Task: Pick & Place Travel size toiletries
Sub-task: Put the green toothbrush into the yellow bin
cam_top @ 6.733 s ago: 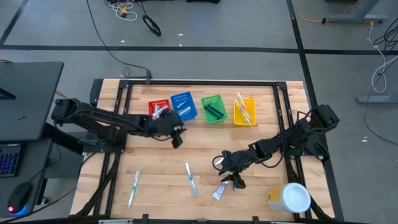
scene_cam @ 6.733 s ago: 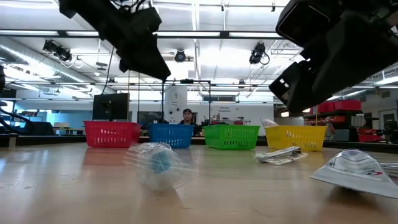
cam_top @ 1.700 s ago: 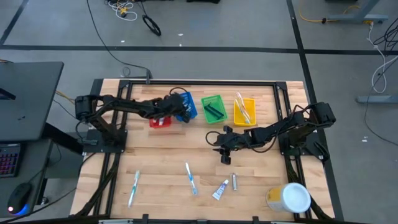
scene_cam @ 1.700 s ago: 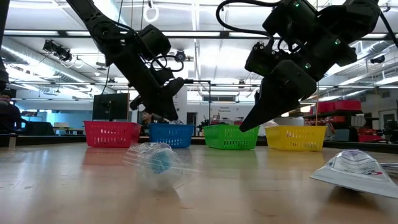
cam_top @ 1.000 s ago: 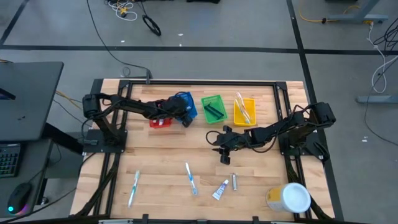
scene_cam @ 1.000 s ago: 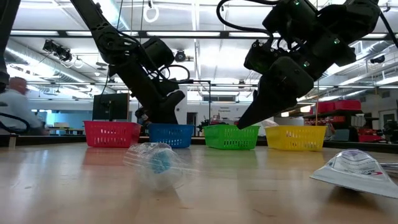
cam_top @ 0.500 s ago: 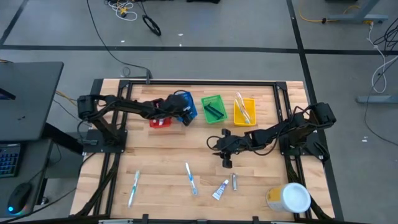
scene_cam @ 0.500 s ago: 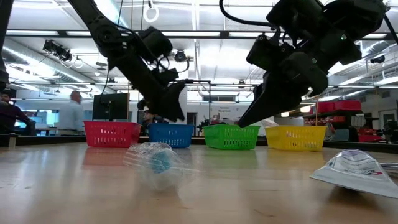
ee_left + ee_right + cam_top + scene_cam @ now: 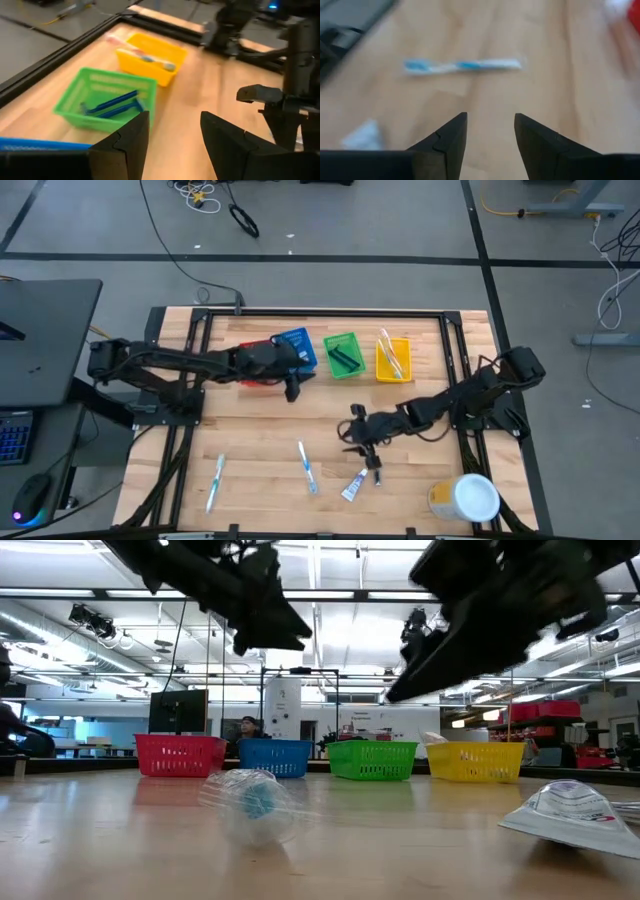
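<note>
Our right end effector (image 9: 374, 463) hangs part open and empty behind the toothpaste tube (image 9: 353, 486); left end effector (image 9: 293, 393) part open, empty, beside the blue bin (image 9: 296, 350).

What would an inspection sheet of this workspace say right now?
Surface: wooden table in a black frame.
Job's things: two toothbrushes and a tube lie loose at the table's front edge. More items sit in the blue, green and yellow bins; the red bin is mostly hidden.
Clutter: a white-lidded tub at the front right corner.
Hands: left hand open and empty, in front of the red and blue bins. Right hand open and empty, beside the tube.
Cables: loose ones on the floor behind the table.
Surroundings: a desk with keyboard and mouse at the left; a person behind the bins.
</note>
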`<action>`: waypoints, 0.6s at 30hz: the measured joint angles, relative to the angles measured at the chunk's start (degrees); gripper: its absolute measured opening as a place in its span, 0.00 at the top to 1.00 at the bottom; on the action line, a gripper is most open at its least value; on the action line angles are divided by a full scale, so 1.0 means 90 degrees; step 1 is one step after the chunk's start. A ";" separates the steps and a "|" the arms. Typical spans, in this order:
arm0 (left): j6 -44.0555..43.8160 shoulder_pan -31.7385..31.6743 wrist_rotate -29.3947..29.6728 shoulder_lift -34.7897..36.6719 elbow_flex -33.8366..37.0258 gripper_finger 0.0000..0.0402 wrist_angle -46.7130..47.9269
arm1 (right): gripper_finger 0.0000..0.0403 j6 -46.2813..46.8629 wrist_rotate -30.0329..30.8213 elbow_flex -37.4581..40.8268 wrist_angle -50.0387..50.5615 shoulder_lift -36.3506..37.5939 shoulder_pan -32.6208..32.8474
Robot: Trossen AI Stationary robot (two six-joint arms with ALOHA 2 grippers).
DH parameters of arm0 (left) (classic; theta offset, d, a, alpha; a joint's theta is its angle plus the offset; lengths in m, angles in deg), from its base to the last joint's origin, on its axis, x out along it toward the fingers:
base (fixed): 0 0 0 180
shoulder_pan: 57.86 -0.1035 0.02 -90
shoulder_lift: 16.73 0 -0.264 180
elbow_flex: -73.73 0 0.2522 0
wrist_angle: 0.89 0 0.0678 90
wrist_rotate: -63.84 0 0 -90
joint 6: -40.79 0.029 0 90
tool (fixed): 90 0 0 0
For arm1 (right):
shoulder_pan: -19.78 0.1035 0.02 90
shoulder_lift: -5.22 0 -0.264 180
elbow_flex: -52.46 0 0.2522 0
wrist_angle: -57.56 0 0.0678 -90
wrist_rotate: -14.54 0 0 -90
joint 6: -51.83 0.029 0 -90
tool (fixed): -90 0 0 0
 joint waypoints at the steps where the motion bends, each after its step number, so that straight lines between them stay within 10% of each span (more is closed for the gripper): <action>1: 0.0000 0.0123 0.0004 0.0028 0.0000 0.54 -0.0003 | 0.57 -0.0030 -0.0002 -0.0006 -0.0011 0.0076 0.0107; 18: 0.0119 0.2143 0.0005 -0.0127 0.0010 0.54 0.0251 | 0.57 0.0912 -0.0117 0.0220 0.1166 0.0568 0.1399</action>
